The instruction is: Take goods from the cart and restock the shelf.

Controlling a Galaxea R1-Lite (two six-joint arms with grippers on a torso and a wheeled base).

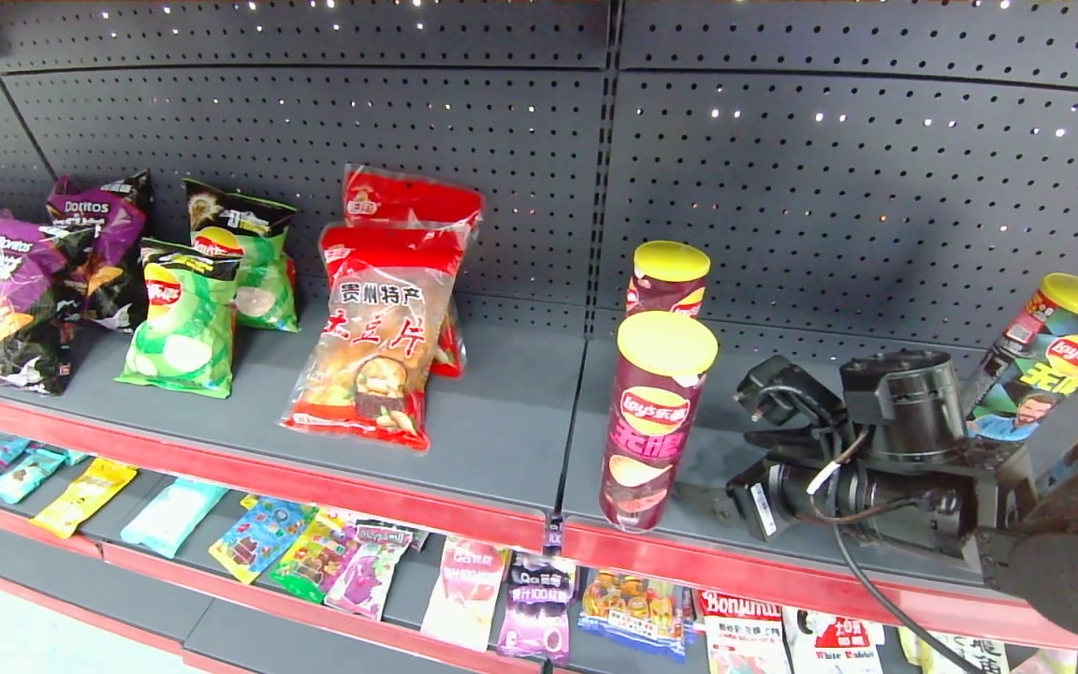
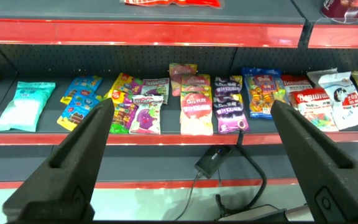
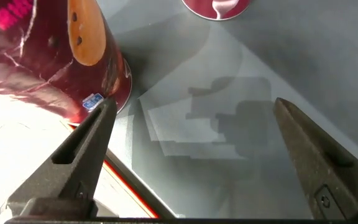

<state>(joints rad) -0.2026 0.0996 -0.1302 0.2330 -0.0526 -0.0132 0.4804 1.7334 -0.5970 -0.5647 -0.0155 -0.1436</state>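
A tall maroon chip can point(image 1: 656, 421) with a yellow lid stands near the front edge of the grey shelf point(image 1: 502, 421). A second maroon can point(image 1: 667, 278) stands behind it. My right gripper point(image 1: 750, 440) rests low over the shelf just right of the front can. It is open, with nothing between its fingers. In the right wrist view the gripper point(image 3: 192, 106) has the front can point(image 3: 48, 56) just outside one finger and the rear can's base point(image 3: 216, 7) farther off. My left gripper point(image 2: 192, 104) is open and empty, facing a lower shelf of candy packets point(image 2: 194, 102).
A green-patterned can point(image 1: 1049, 356) leans at the shelf's right, behind my right arm. Red snack bags point(image 1: 380, 346), green chip bags point(image 1: 185, 323) and purple bags point(image 1: 20, 300) fill the shelf's left half. A black adapter with cable point(image 2: 213, 160) lies below the candy shelf.
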